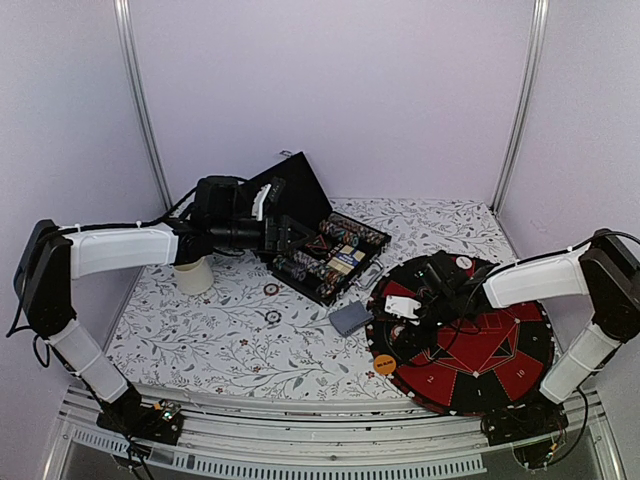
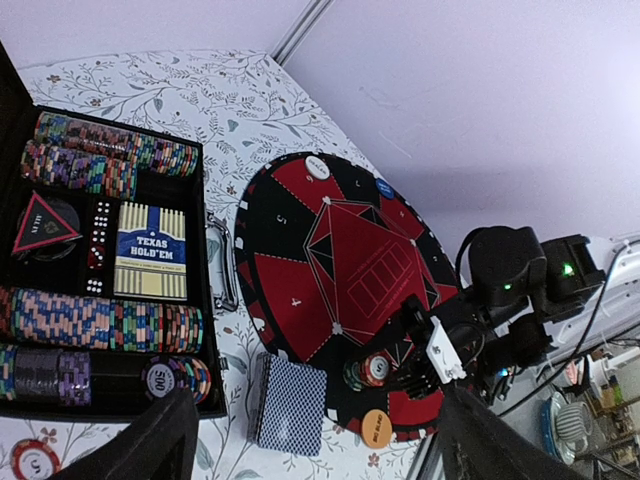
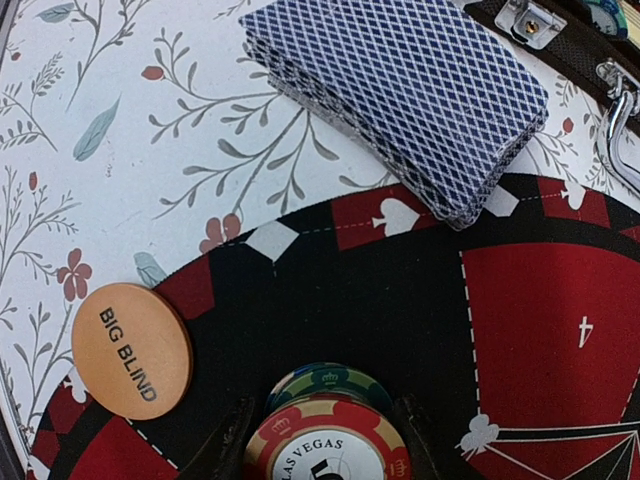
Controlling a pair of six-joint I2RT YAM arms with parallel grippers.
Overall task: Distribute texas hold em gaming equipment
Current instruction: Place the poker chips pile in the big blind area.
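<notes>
Between the fingers of the right gripper [image 3: 320,432], a stack of poker chips [image 3: 330,452] is pinched, probably resting on the red-and-black mat [image 3: 540,320]. Just beside the fingers lies the orange button disc [image 3: 131,350]. Beyond the fingertips, the card deck [image 3: 400,100]. The left gripper [image 2: 315,450] hangs spread wide, holding nothing.

I count one open black case [image 1: 300,190]; the rows of chips inside it are too many for me to number from here. In the case I also see one boxed deck [image 2: 150,250] and one triangular marker [image 2: 43,225]. There is one round red and black mat [image 1: 500,350] and one loose deck of cards [image 1: 350,318]. Button discs, three: one orange disc [image 1: 385,365], one white disc [image 1: 463,263], one blue disc [image 2: 385,187]. Two stacked chips [image 3: 325,435] sit on the mat. Two loose chips [image 1: 271,289] lie on the table [image 1: 230,335]. One cream cup [image 1: 195,273].
</notes>
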